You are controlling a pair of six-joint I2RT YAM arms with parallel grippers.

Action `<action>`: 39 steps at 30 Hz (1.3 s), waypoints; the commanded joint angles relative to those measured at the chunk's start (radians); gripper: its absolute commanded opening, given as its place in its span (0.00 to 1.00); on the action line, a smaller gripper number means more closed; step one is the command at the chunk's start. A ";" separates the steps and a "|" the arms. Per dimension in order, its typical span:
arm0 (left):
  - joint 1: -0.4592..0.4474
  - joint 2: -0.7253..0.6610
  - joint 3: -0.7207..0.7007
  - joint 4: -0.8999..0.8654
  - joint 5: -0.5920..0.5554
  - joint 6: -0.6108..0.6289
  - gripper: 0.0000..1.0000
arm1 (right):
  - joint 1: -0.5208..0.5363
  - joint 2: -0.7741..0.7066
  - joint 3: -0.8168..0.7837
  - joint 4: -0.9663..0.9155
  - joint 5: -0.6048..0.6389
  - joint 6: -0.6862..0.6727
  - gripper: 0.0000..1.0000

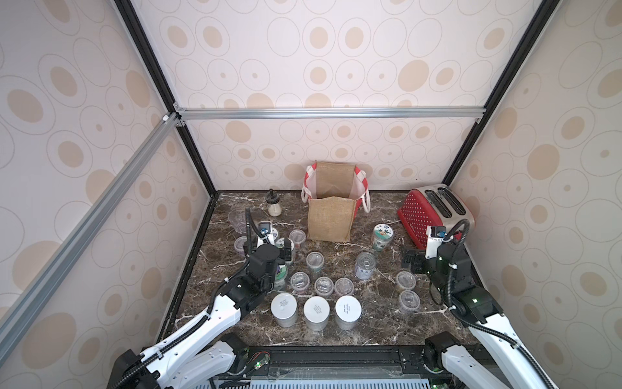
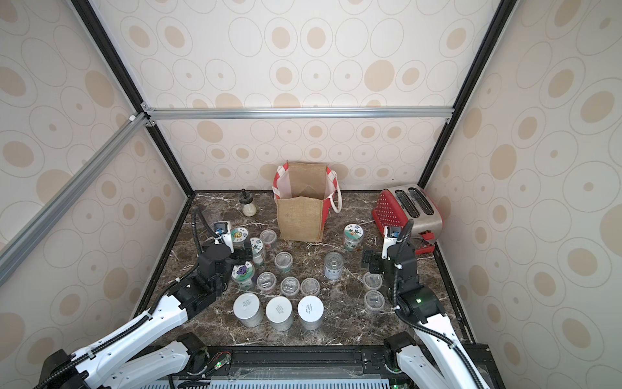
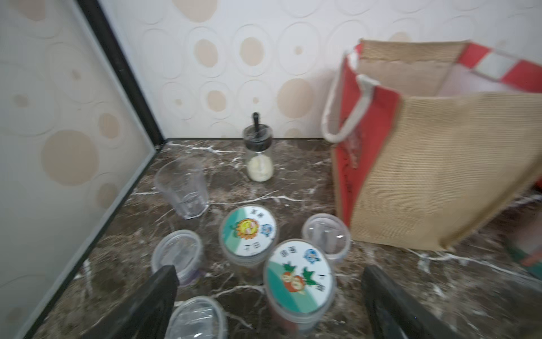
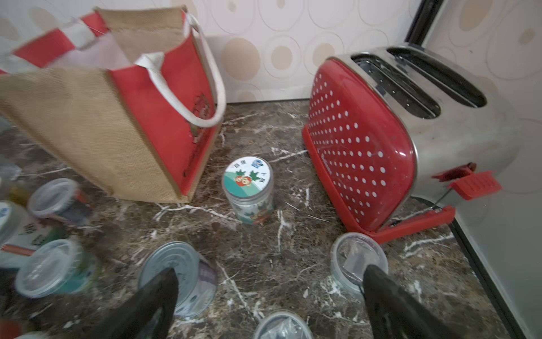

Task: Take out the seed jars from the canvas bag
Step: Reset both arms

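The canvas bag [image 1: 331,215] stands upright at the back of the marble table [image 1: 370,331], mouth open, between a glass shaker [image 1: 273,203] and a red dotted toaster [image 1: 434,215]; the seed jars [image 1: 316,309] stand out on the table in front of it, white-lidded ones in a row nearest the robot, clear-lidded and flower-lidded ones scattered behind them; in both top views no jar shows inside the bag, though its front panel hides the near part of its floor, so I judge the task done or nearly so, with only a check of the bag left; the left gripper [image 3: 269,296] is spread wide and carries nothing, with a flower-lidded jar [image 3: 299,278] standing in line between its jaws, though the tips are well above its level; the right gripper [image 4: 271,286] is likewise spread and empty, above the jars on the toaster's side; to finish well, each arm should stay high while moving sideways, since crowded jars stand well below both sets of jaws and a low sweep would likely topple them; if a jar does lie hidden in the bag, the reach should come down through the mouth, clear of the white rope handles [image 4: 205,88], jaws wide, with the other arm steadying the soft wall; the lidless tumbler [image 3: 181,187] needs no handling.
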 commanded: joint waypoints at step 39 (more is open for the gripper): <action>0.347 0.503 -0.427 1.299 0.161 0.407 0.98 | -0.259 0.514 -0.440 1.136 -0.062 -0.152 1.00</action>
